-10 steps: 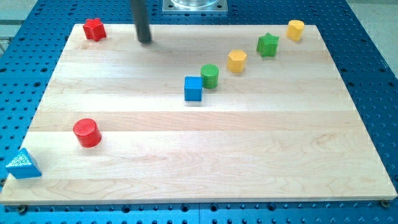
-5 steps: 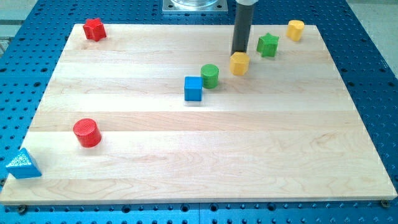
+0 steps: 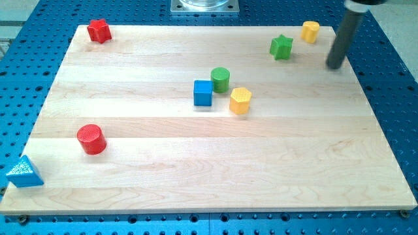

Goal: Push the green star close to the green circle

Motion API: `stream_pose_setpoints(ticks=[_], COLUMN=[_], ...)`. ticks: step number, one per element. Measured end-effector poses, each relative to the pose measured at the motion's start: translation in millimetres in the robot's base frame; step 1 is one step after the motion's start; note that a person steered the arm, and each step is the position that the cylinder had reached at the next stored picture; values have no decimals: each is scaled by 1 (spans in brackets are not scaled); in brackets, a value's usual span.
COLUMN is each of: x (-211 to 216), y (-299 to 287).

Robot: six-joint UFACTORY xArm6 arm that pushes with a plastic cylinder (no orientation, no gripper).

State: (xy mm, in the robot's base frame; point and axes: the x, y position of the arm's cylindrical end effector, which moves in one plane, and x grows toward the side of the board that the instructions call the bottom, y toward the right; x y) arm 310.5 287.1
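Observation:
The green star (image 3: 281,47) lies near the board's top right. The green circle (image 3: 220,79) stands near the middle, well to the star's lower left. My tip (image 3: 335,66) is at the board's right edge, to the right of the green star and a little lower, apart from it. A yellow hexagon (image 3: 240,100) lies just to the lower right of the green circle. A blue cube (image 3: 203,93) touches the green circle on its lower left.
A yellow cylinder (image 3: 310,31) sits at the top right corner, above my tip. A red star (image 3: 98,31) is at the top left. A red cylinder (image 3: 91,139) and a blue triangle (image 3: 24,172) are at the lower left.
My tip swept from the top left across to the right edge. The yellow hexagon was pushed down and left, from between the green blocks to beside the green circle.

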Motion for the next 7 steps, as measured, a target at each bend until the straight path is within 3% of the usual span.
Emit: stream_pose_setpoints(ticks=[1, 2, 3, 6, 7], x=[-74, -104, -103, 5, 15], y=[2, 2, -25, -177, -173])
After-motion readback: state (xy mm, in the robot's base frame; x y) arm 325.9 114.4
